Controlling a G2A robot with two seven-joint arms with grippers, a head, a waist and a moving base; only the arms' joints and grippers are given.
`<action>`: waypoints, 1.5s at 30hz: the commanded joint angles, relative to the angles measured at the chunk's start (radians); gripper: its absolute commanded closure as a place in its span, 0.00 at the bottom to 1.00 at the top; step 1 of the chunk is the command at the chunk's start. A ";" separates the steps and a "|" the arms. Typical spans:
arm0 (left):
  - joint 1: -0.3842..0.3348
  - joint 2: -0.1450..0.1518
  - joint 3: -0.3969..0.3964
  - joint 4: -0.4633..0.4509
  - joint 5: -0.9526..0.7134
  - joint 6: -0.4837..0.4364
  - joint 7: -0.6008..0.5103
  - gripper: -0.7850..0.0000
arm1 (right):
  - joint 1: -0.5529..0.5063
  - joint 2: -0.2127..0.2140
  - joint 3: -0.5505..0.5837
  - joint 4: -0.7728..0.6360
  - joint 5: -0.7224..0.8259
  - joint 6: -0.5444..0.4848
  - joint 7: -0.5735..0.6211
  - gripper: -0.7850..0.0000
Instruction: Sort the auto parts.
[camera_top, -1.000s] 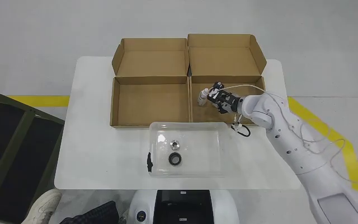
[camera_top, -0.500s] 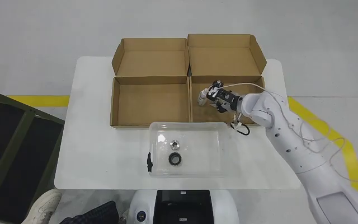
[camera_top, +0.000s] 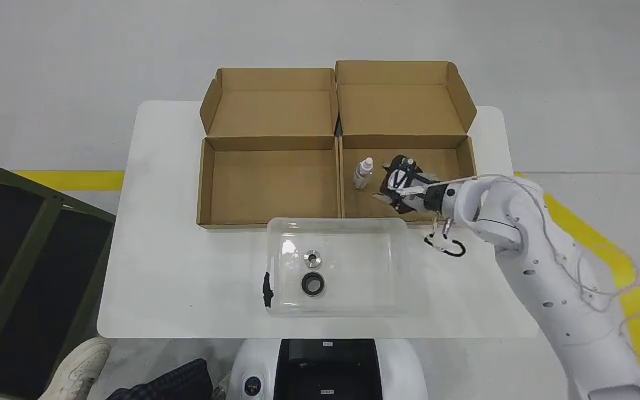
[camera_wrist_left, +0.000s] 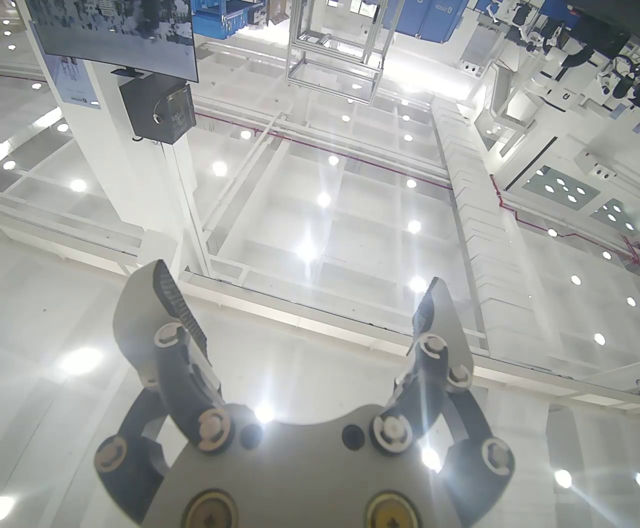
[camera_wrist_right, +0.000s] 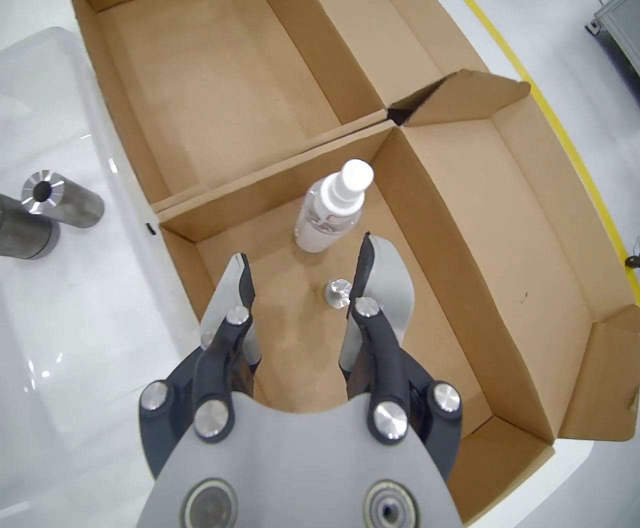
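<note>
A white spray bottle stands upright in the right cardboard box, near the wall it shares with the left box; in the top view the bottle is at that box's left side. My right gripper hangs open just to the right of the bottle, nothing between its fingers. A small shiny metal knob lies on the box floor beside one finger. In the top view the right gripper is over the right box. My left gripper is open and points up at a ceiling.
A clear plastic tray sits in front of the boxes, holding a metal collet and a black ring; the collet lies beside the ring. The left cardboard box stands beside the right one, both lids folded back.
The right gripper has opened, and the white bottle still stands in the right box. The gripper has drawn back a little, away from the bottle.
</note>
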 joint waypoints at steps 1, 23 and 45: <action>0.000 0.000 0.000 0.000 0.000 0.000 0.000 0.00 | -0.042 0.008 0.024 -0.060 -0.006 -0.017 -0.001 0.50; 0.000 0.000 0.000 0.000 0.000 0.000 0.000 0.00 | -0.238 0.031 -0.021 -0.275 -0.142 -0.120 -0.054 0.43; 0.000 0.000 0.000 0.000 0.000 0.000 0.000 0.00 | -0.152 -0.004 -0.230 -0.165 -0.161 -0.148 -0.045 0.41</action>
